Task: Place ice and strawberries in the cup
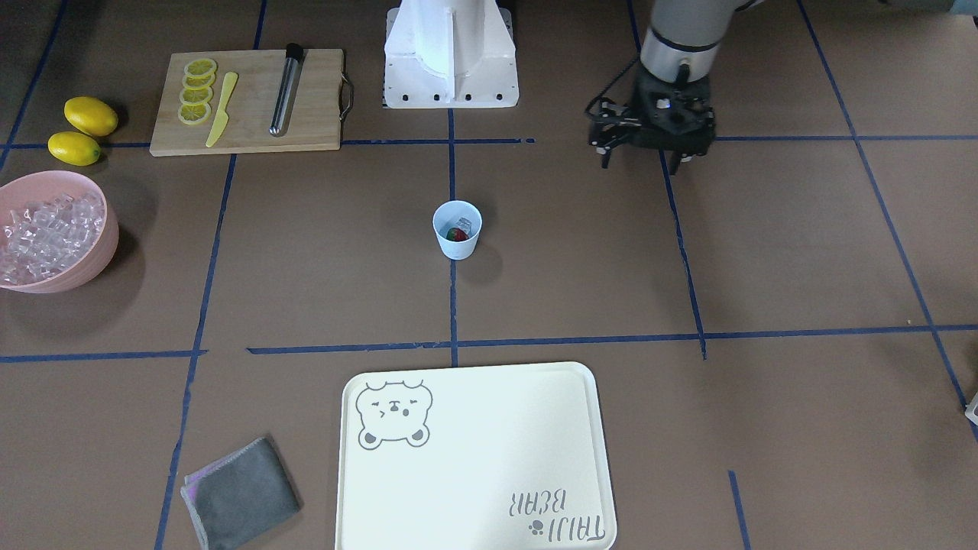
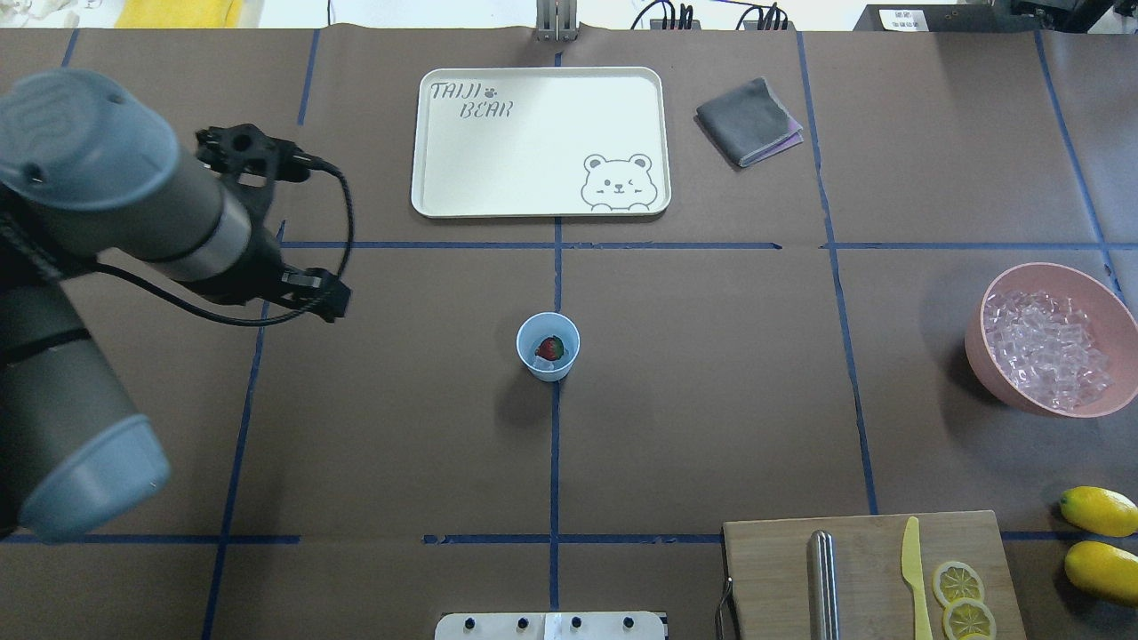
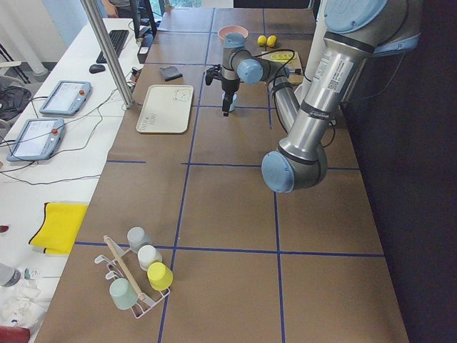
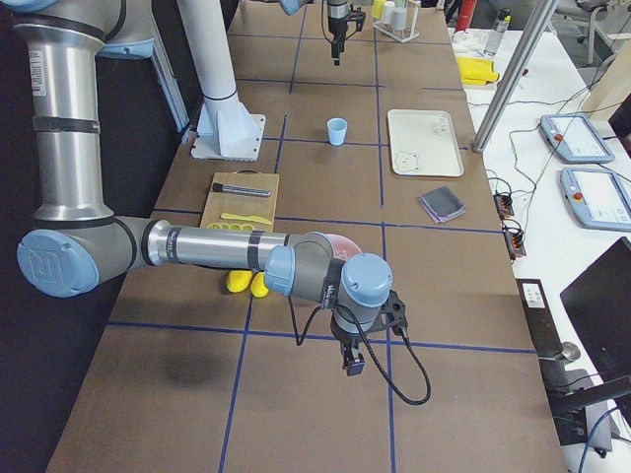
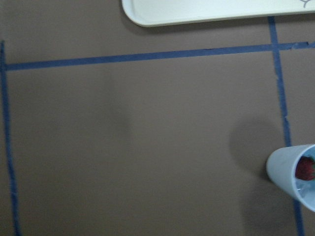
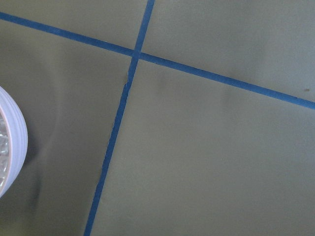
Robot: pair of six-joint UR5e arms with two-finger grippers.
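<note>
The pale-blue cup (image 1: pixel 457 243) stands upright at the table's middle, also seen in the overhead view (image 2: pixel 564 364) and at the left wrist view's right edge (image 5: pixel 283 169). Inside it lie a red strawberry (image 1: pixel 456 234) (image 2: pixel 550 347) and a clear ice cube (image 1: pixel 463 224). More ice (image 1: pixel 46 229) fills the pink bowl (image 1: pixel 95 263) (image 2: pixel 978 351). My left gripper (image 1: pixel 642 162) hangs open and empty, well to the side of the cup. My right gripper (image 4: pixel 353 367) shows only in the exterior right view, near the bowl, and I cannot tell its state.
A cutting board (image 1: pixel 306 114) holds lemon slices (image 1: pixel 197 92), a yellow knife (image 1: pixel 221 111) and a metal tube (image 1: pixel 284 90). Two lemons (image 1: pixel 90 116) lie beside it. A cream tray (image 1: pixel 474 458) and a grey cloth (image 1: pixel 241 493) lie on the far side.
</note>
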